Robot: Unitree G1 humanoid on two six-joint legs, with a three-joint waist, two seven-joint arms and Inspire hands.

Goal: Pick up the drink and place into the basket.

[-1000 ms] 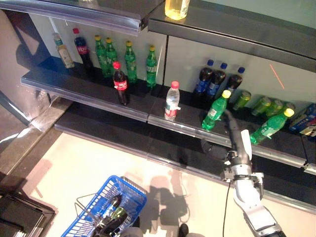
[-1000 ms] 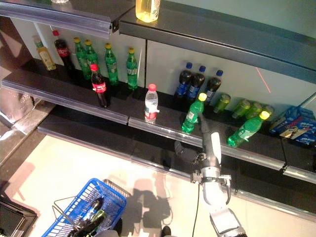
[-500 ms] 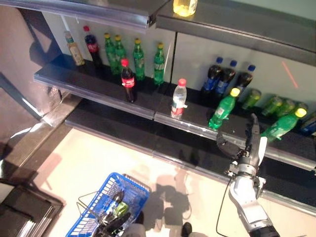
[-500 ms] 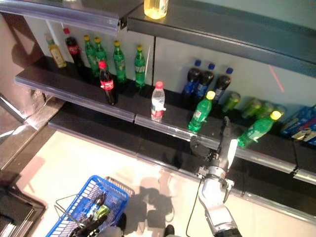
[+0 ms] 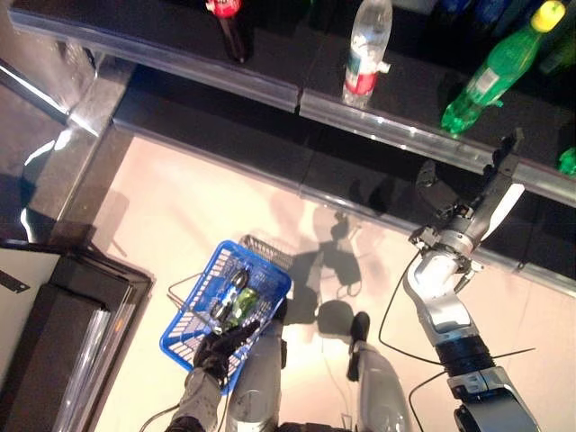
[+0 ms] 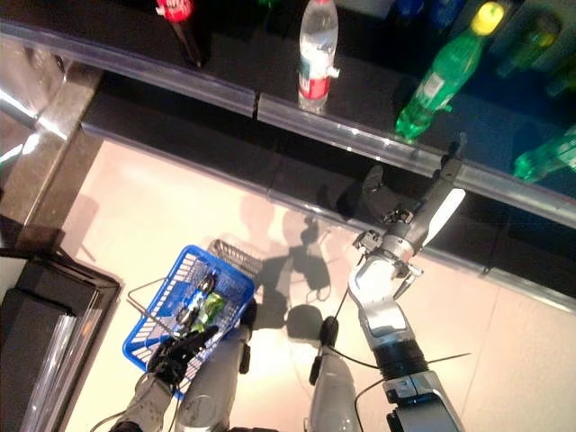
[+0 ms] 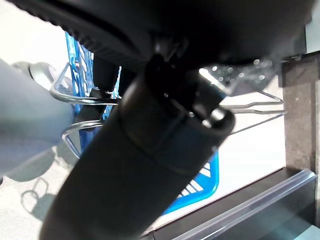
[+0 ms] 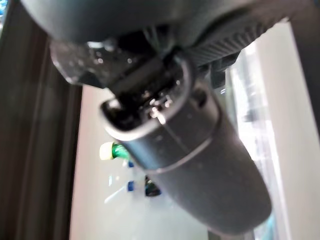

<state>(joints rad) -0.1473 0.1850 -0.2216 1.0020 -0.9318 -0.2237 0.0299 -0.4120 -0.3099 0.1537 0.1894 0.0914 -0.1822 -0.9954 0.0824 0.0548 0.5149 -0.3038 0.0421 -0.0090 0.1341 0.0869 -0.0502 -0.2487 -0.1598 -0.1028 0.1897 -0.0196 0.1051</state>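
Observation:
A green bottle with a yellow cap (image 5: 490,76) stands tilted on the dark shelf (image 5: 270,90), a little beyond and above my right hand (image 5: 468,220). That hand is open and holds nothing; its fingers are straight and point up at the shelf's front edge. The blue wire basket (image 5: 193,292) hangs low at the left with a green bottle and a dark bottle (image 5: 236,301) inside. My left hand (image 5: 220,346) is curled round its wire handle (image 7: 75,100). The right wrist view shows only the hand's thumb, a far green bottle (image 8: 112,150) and some blue-capped bottles.
A clear water bottle with a red label (image 5: 364,49) and a cola bottle (image 5: 229,22) stand on the same shelf further left. A lower dark ledge (image 5: 225,126) runs under it. A black cabinet (image 5: 63,342) sits at the lower left.
The camera has tipped down toward the floor. My right hand has drawn back from the green bottle to below the shelf's edge, still with nothing in it.

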